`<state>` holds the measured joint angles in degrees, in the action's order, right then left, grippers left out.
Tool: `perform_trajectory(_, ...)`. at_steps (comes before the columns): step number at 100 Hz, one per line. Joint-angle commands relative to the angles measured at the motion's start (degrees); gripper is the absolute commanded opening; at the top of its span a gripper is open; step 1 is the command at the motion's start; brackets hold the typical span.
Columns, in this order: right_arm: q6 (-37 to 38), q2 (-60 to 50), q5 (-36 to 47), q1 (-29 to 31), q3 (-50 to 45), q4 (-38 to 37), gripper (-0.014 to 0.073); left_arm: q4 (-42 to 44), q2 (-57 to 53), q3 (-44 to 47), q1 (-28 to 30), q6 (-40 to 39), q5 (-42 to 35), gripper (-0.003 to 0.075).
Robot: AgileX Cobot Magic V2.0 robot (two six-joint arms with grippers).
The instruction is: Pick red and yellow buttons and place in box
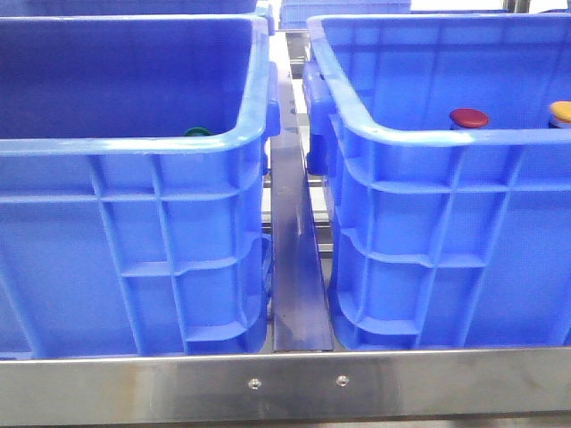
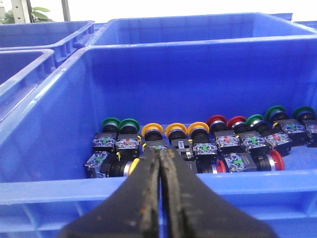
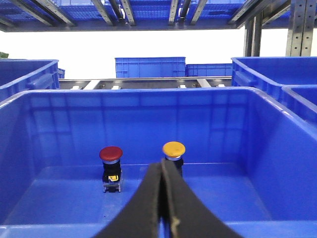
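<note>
Standing upright mid-frame in the right box (image 3: 44, 148), red button (image 3: 111, 157) & yellow button (image 3: 174, 151) look placed. Both grippers, left (image 2: 160, 171) and right (image 3: 162, 191), are closed, empty. Next, prob. another pick from the left box (image 2: 44, 124), needing fingers opened.

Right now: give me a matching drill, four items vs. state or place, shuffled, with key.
Items
1. red button
2. yellow button
3. left claw
4. green button

States or places
A. shut, holding nothing, above a crate full of buttons
B. upright in the right crate, nearer the robot's left
C. cap just visible over the rim of the left crate
D. upright in the right crate, nearer the robot's right

Pairs: 1-B, 2-D, 3-A, 4-C
</note>
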<state>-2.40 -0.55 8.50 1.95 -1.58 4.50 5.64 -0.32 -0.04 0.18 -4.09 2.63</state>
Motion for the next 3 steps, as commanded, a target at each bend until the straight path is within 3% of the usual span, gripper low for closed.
perform_trajectory(1, 0.3, -1.1, 4.9, 0.0, -0.3, -0.6, -0.0069, -0.3, -1.7, 1.1, 0.0, -0.7, -4.5, -0.0020)
perform_trajectory(3, 0.3, -1.1, 4.9, 0.0, -0.3, -0.6, -0.0069, -0.3, -1.7, 1.1, 0.0, -0.7, -4.5, -0.0020)
